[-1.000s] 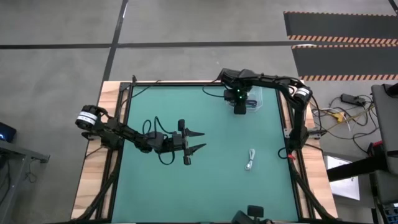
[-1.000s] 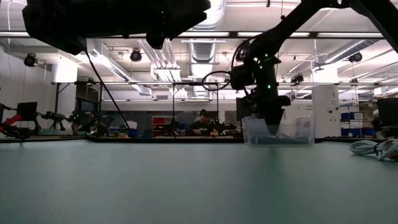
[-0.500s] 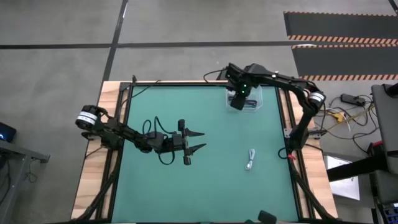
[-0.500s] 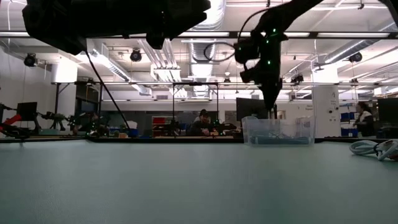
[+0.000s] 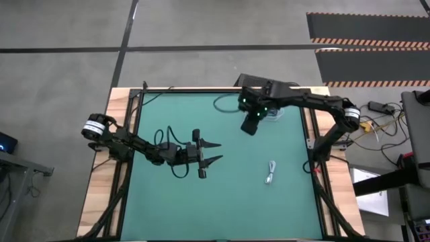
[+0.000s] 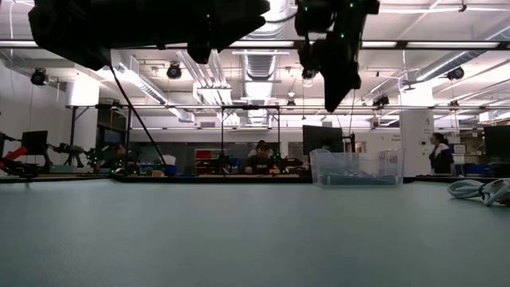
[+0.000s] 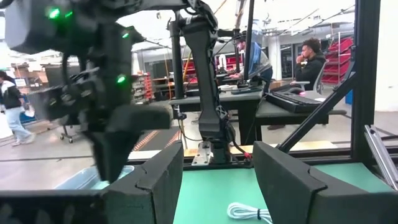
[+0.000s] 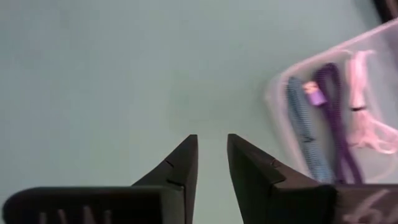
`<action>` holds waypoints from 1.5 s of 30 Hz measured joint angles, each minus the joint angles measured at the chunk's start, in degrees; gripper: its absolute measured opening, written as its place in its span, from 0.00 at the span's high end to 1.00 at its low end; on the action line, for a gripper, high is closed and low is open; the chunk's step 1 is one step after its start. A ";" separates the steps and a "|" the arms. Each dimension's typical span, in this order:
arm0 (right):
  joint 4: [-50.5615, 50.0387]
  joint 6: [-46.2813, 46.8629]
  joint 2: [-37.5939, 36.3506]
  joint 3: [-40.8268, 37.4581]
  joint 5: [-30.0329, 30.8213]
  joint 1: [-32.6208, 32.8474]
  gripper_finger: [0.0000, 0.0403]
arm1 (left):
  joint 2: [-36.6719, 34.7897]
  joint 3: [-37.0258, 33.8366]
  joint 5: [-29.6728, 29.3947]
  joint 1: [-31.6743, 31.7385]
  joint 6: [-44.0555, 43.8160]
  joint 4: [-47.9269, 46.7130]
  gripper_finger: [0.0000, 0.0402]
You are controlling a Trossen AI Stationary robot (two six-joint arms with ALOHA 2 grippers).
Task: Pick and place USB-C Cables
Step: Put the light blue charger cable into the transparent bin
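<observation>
High: right gripper (image 5: 248, 128) hangs empty above the mat just beside the clear bin (image 5: 274, 113). White-grey cable (image 5: 270, 172), a short coiled bundle, lies well apart from its jaws. Judgement: a drop-off looks done; next, reach over and descend on that cable. Left gripper (image 5: 213, 152) waits mid-table, fingers spread.

Low: bin is thin translucent plastic; cable at right edge (image 6: 478, 190), soft looped cord.

Left wrist: jaws released, cable (image 7: 249, 212) on the mat ahead between them.

Right wrist: jaws narrowly parted, grasping nothing; teal cable (image 8: 306, 134), purple cable (image 8: 336, 118), pale pink cable (image 8: 367, 121) lie in the bin beside them.
</observation>
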 joint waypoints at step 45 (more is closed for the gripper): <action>-5.16 65.53 0.00 -7.41 4.77 38.98 0.73 | 0.02 -0.02 0.02 -0.15 -0.09 -4.38 0.56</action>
